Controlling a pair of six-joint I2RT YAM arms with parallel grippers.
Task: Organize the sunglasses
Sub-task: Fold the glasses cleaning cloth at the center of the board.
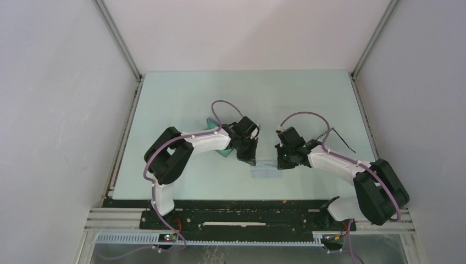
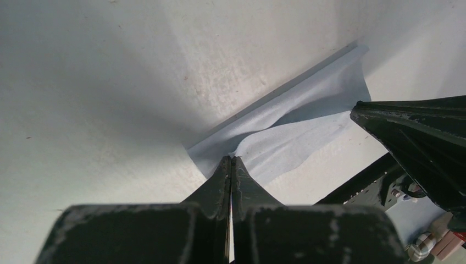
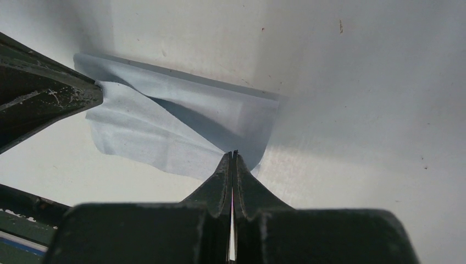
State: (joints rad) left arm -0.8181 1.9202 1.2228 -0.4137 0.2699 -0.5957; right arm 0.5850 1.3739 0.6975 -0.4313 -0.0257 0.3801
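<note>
On a pale green table (image 1: 181, 104) inside a white-walled booth, 2 robot arms reach inward toward each other and meet over a thin bluish cloth (image 2: 297, 137) near the middle of the near edge. A dark teal rounded shape (image 1: 211, 123), mostly hidden behind the left arm, may be the case; too little of it shows to be sure.

The left gripper (image 2: 231, 162) has its jaws pressed together on 1 corner of the cloth, and the right gripper (image 3: 234, 157) pinches the neighbouring corner the same way. Between them, part of the cloth is lifted and doubled over the part lying flat on the table. The sunglasses (image 1: 342, 142), a slight black wire frame, lie on the table just beyond the right forearm, well apart from the cloth and untouched by either arm.

The step in hand appears to be folding the cloth before the glasses are dealt with. To do it well, the 2 pinched corners should travel together, at 1 height and 1 pace, so that the held edge stays straight rather than sagging in the middle. That edge should be lowered onto the opposite edge and let go only once it lies flat. The fingers work close together, so each needs its own lane. The right arm should also swing clear of the fragile frame beside it.
</note>
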